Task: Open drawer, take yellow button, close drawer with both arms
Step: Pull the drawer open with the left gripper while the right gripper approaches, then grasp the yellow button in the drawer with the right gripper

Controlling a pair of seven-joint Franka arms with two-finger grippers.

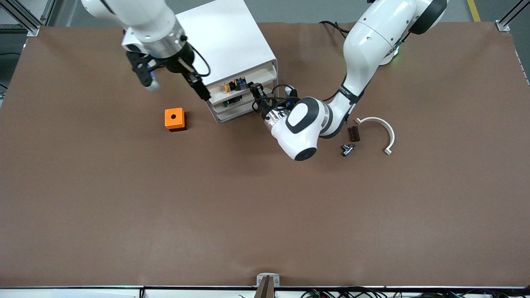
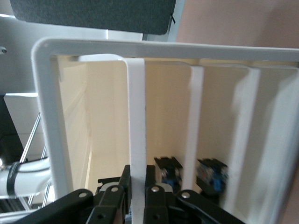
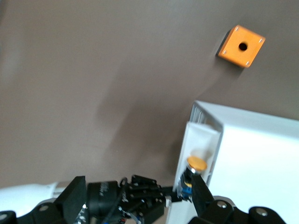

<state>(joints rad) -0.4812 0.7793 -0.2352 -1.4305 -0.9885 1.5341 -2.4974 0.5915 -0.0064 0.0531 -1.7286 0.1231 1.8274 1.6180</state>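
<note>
The white cabinet (image 1: 225,39) stands near the robots' bases, and its top drawer (image 1: 265,75) is pulled out a little. My left gripper (image 1: 257,88) is shut on the drawer's white front wall (image 2: 137,130), one finger (image 2: 123,184) on each side of it. Inside lies the button (image 3: 196,164), its orange cap also showing from the front (image 1: 227,87). Dark blue-bodied parts (image 2: 170,169) lie beside it. My right gripper (image 1: 178,91) hangs open over the table beside the cabinet, well above the button, holding nothing.
An orange box with a hole (image 1: 174,118) sits on the brown table toward the right arm's end. Toward the left arm's end lie a white curved piece (image 1: 389,128), a small brown block (image 1: 353,133) and a small metal part (image 1: 348,149).
</note>
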